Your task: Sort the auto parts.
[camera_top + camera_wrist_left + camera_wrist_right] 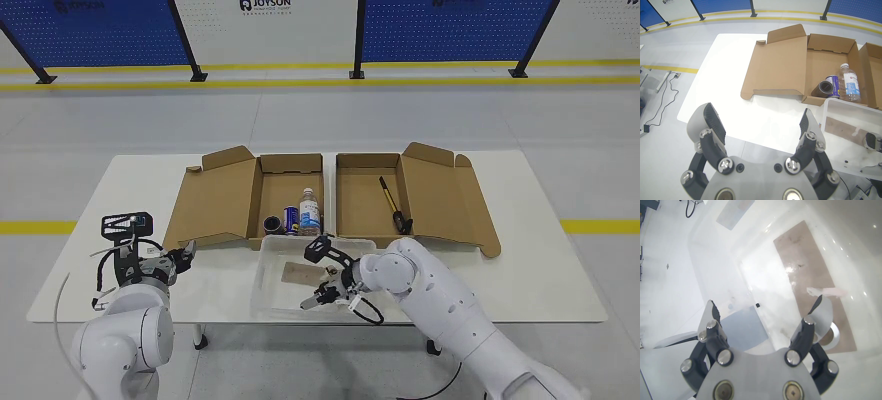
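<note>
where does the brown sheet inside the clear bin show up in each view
Top view: the brown sheet lies flat in the clear bin, in front of the cardboard boxes.
Left wrist view: brown sheet on the bin's floor.
Right wrist view: brown sheet beneath one finger.
Shared landmark: the right end effector, open over the sheet's edge.
</note>
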You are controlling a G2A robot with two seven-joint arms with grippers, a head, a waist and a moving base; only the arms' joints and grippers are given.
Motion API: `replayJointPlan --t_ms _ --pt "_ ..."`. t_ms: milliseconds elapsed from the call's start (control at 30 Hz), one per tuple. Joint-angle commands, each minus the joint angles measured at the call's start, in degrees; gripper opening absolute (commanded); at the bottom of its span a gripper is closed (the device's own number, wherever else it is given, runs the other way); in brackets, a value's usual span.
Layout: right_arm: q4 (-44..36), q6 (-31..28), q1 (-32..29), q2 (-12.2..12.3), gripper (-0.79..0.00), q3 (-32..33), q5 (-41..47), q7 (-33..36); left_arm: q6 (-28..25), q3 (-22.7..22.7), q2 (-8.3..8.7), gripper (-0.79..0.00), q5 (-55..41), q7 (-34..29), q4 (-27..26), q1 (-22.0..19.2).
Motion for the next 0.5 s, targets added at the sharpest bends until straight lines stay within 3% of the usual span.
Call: replayJointPlan --t_ms 0,200,467 --pt "-0.1 0.2 0.4 -0.1 0.000 -0.2 -0.1 -0.2 0.0 0.0 0.00 0.000 0.0 0.0 0.0 0.0" --pt "-3.4 5.3 1.7 0.4 0.000 -0.4 -7.8 1.7 0.0 0.0 0.00 0.000 0.0 0.0 0.0 0.0" --pt "-8.7 11.9 2.0 1.5 0.000 -0.2 -16.3 9.9 0.0 0.0 0.00 0.000 0.0 0.0 0.0 0.0"
